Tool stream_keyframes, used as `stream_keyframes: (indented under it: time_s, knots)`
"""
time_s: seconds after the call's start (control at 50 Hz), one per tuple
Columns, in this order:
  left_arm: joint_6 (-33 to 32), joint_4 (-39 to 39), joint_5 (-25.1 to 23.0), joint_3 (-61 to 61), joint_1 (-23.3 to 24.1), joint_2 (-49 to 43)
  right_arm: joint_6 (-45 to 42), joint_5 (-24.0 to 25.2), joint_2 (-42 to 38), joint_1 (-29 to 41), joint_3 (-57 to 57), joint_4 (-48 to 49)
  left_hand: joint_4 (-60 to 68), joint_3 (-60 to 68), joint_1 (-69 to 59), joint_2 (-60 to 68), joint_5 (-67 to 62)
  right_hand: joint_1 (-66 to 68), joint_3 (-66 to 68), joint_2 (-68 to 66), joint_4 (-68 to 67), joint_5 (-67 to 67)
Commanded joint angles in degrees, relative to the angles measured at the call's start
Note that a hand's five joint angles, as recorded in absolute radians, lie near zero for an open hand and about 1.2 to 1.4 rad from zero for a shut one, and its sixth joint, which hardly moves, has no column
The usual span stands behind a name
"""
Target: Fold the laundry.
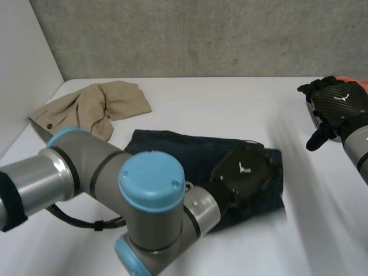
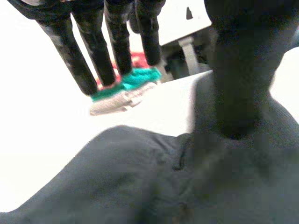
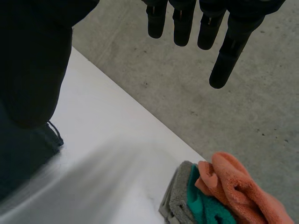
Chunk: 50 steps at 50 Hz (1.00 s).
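Dark folded garment [image 1: 190, 152] sits mid-counter [image 1: 230, 103]. The left robot hand [image 1: 241, 171] sweeps fast above its right end, fingers straight and thumb down over the cloth. The right robot hand [image 1: 336, 106] hangs well right of the garment, fingers loosely spread, holding nothing. A crumpled beige garment [image 1: 95, 106] waits behind-left of it. A towel stack [image 3: 210, 198] sits loose on the counter, far right of it.

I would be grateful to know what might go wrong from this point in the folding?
1. The left robot hand sweeps over the dark garment; dipping too low could drag and bunch it.
2. The right robot hand hangs open near a stack of small cloths at the edge of the table; a low sweep might knock them off.
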<state>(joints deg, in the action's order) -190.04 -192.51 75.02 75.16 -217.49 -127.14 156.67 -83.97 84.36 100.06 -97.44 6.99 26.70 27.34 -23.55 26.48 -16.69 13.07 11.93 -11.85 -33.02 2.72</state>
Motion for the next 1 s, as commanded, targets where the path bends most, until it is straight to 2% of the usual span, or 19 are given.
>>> stream_keyframes:
  time_s: [0.02,0.14,0.24,0.28,0.38,0.44,0.5,0.58,0.62,0.76,0.86,1.0]
  knots:
    - [-0.2,0.3,0.5,2.3,0.8,4.6,-0.1,0.1,-1.1,-0.2,0.9,-0.1,-7.7,-8.4,4.6,-7.5,7.7,-3.1,-1.9,1.8,23.0,-2.7]
    - [-0.1,0.3,2.4,4.8,-1.4,11.9,-0.1,0.0,-1.1,0.3,2.3,-1.0,-10.4,-11.1,7.3,-10.2,10.4,-3.1,-1.9,1.8,23.0,-2.7]
    - [-0.2,0.0,8.2,7.3,-9.3,18.8,0.6,0.6,-1.7,0.7,4.4,-6.0,-12.6,-13.2,9.5,-12.4,12.6,-3.1,-1.9,1.8,23.0,-2.7]
    - [-0.2,0.1,9.0,7.4,-11.6,19.5,1.0,0.7,-2.7,1.3,5.5,-8.6,-12.5,-13.1,9.3,-12.2,12.4,-3.1,-1.9,1.8,23.0,-2.7]
    - [-0.1,2.0,9.9,7.9,-17.9,18.9,3.7,0.9,-10.4,7.9,10.2,-15.2,-11.9,-12.6,8.8,-11.7,11.9,-3.1,-1.9,1.8,23.0,-2.7]
    - [-0.3,4.9,10.1,11.0,-20.8,17.6,3.8,0.5,-13.8,9.4,11.3,-16.0,-11.3,-11.9,8.1,-11.1,11.3,-3.1,-1.9,1.8,23.0,-2.7]
    - [-1.1,7.0,10.3,14.4,-21.7,17.0,3.8,0.6,-17.6,10.2,11.5,-15.9,-11.1,-11.7,8.0,-10.9,11.1,-3.1,-1.9,1.8,23.0,-2.7]
    - [-2.1,5.9,10.1,17.7,-21.8,15.3,3.8,0.5,-20.8,10.6,11.2,-13.7,-10.8,-11.4,7.6,-10.5,10.8,-3.1,-1.9,1.8,23.0,-2.7]
    - [-2.4,5.0,10.1,18.4,-21.8,14.5,3.8,0.5,-22.0,11.3,10.9,-11.0,-10.3,-10.9,7.1,-10.0,10.3,1.9,3.0,-3.1,18.1,2.2]
    - [-6.0,3.5,10.3,19.4,-21.8,11.0,3.4,-1.5,-23.6,12.3,8.8,-3.9,4.9,4.2,-8.0,5.1,-4.9,3.2,4.4,-4.5,16.7,3.6]
    - [-9.7,3.3,10.1,19.4,-21.7,10.2,0.7,-5.1,-21.1,12.5,6.3,2.5,9.1,8.4,-12.2,9.3,-9.1,0.7,1.9,-1.9,19.2,1.1]
    - [-10.2,0.3,10.6,19.8,-22.0,13.7,-4.2,-5.7,-8.5,11.6,3.8,1.1,7.2,6.6,-10.4,7.4,-7.2,0.7,1.9,-1.9,19.2,1.1]
